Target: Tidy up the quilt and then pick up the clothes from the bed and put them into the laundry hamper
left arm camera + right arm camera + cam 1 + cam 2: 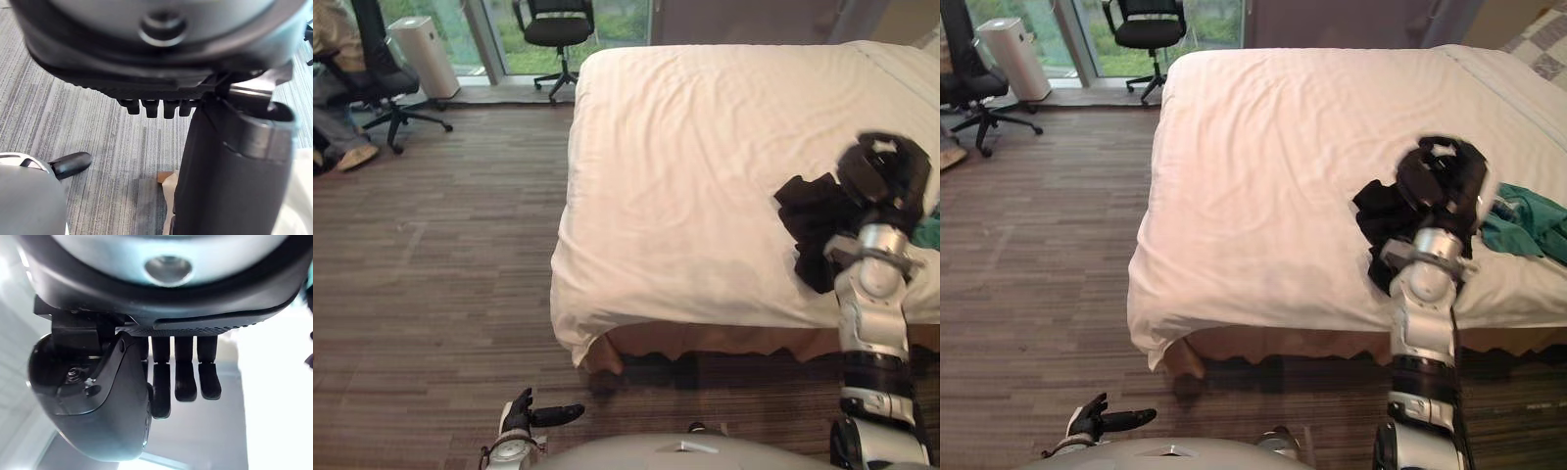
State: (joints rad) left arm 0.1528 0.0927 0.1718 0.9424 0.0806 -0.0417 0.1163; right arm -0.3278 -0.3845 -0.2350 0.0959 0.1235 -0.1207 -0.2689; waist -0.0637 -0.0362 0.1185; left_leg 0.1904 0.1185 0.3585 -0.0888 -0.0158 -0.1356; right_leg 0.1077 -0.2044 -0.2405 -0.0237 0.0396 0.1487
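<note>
My right hand (886,168) hangs slack-fingered, holding nothing, beside the black clothes (808,220) at right; my left hand (530,416) sits lower left, fingers relaxed. Closing here, I might grab quilt (705,147) instead

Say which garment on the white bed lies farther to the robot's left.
The crumpled black garment, left of the right hand; the crumpled teal garment lies on the hand's other side, to the right.

Daylight entered through the tall glass windows (504,39) at the far end and lit the smooth white quilt (705,147) evenly and brightly. The brown striped wooden floor (431,274) lay dimmer, with deep shadow beneath the bed's near edge. In the right wrist view, pale glare washed out the surface behind the dark right hand (186,377).
</note>
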